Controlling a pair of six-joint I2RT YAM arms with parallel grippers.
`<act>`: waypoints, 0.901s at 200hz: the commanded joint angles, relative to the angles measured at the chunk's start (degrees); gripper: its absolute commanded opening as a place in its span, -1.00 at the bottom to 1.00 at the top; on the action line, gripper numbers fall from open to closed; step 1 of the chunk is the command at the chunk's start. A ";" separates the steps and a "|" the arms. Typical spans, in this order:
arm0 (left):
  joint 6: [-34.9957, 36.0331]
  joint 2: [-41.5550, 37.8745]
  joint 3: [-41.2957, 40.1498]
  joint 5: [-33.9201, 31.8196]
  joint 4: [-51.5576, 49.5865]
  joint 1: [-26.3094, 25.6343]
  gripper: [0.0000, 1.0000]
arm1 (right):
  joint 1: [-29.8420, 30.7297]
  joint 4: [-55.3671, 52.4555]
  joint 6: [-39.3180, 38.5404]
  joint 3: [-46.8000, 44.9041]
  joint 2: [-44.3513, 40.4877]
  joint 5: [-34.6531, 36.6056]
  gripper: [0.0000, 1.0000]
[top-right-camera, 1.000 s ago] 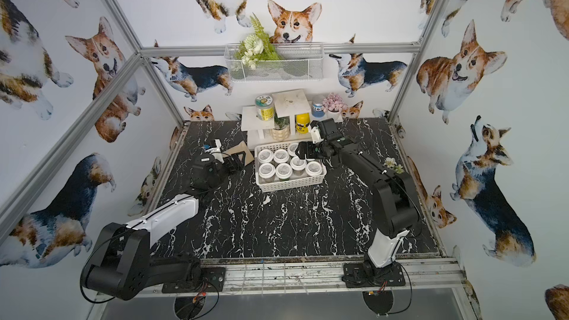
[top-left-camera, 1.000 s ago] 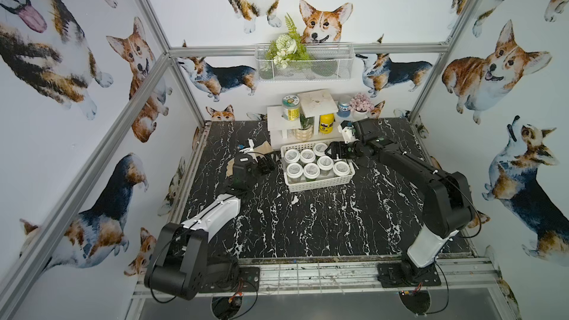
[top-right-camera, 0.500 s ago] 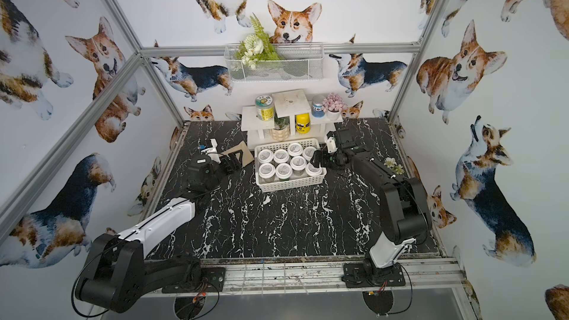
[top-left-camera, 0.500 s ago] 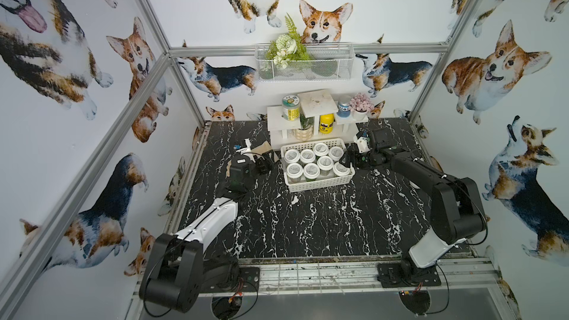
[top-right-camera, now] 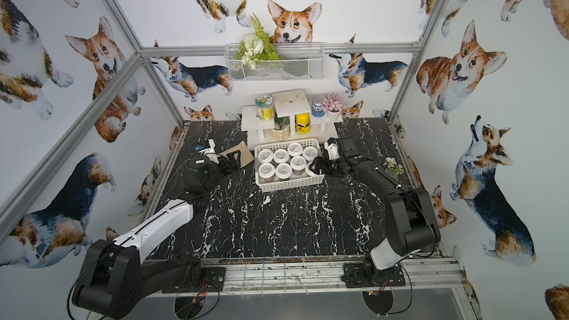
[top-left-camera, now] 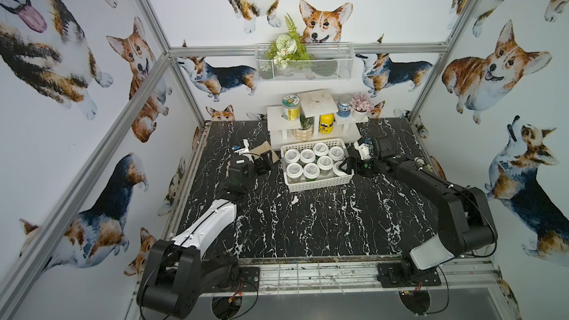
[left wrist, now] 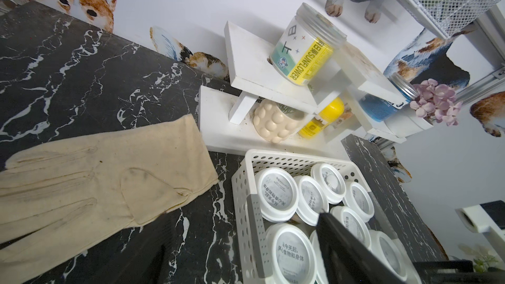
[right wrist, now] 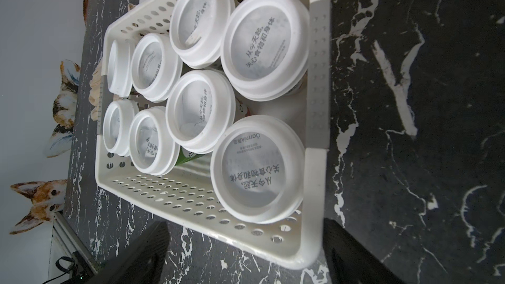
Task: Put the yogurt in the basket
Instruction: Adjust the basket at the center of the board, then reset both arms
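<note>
**Swung my right arm to basket (top-left-camera: pixel 320 183) right end; yogurt (top-left-camera: pixel 311 170) count now 8**

My R gripper (top-left-camera: pixel 345 168): jaws wide apart, nothing btwn, at that end. L gripper (top-left-camera: pixel 265 161): jaws apart, beside left end. All 8 upright, lids up, 2 rows of 4 along basket's long axis, left-right. Round white lids w/ grey print.

Glove (left wrist: pixel 82 187) cut off at the edge, left fingers (left wrist: pixel 344 247) blurred and cropped, covering part of a yogurt (left wrist: pixel 355 219), right fingers (right wrist: pixel 355 255) cropped too.
</note>
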 commanded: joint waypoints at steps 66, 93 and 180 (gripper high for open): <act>2.16 -1.10 -0.55 -1.33 -1.21 1.50 0.77 | 4.05 2.78 2.77 -2.82 -3.08 -0.29 0.86; 3.45 -1.68 -0.38 -1.99 -2.09 2.01 0.80 | 3.28 -0.55 0.92 -0.57 -3.90 4.65 0.86; 9.13 -3.36 2.31 -14.64 -12.38 3.08 0.91 | 0.62 4.95 -5.07 3.11 -14.86 13.77 0.99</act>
